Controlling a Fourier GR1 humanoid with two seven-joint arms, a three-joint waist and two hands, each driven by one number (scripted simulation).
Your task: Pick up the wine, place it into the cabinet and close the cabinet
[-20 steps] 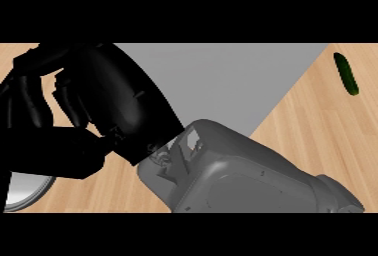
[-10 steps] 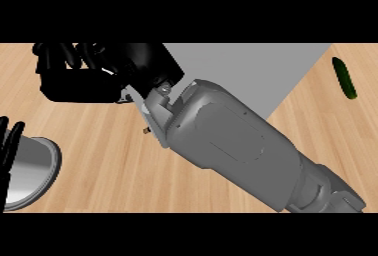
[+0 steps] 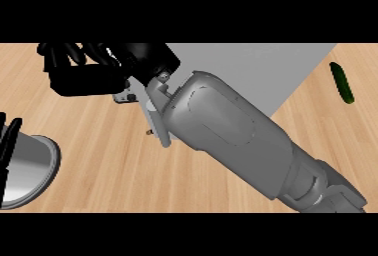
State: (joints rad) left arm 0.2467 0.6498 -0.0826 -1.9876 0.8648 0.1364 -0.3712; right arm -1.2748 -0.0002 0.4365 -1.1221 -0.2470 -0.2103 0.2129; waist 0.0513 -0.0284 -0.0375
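Tabletop (image 3: 111, 165): light wood grain, filling most of the head view.
Grey panel (image 3: 258, 70): flat grey surface at the upper middle, narrowing downward; the right forearm covers its lower part.
Right forearm (image 3: 236, 140): grey, running from the lower right corner up to the upper left.
Right hand (image 3: 96, 70): black, at the upper left over the wood, fingers curled inward toward the palm; whether anything sits inside the curl cannot be told.
Wine: not identifiable in this view; its position cannot be confirmed.
Left hand (image 3: 7, 142): only dark fingers show at the left edge, beside the metal dish; open or closed cannot be told.
Metal dish (image 3: 33, 167): round, silver, at the lower left edge, partly cut off.
Cucumber (image 3: 342, 82): green, lying on the wood at the upper right, well apart from both hands.
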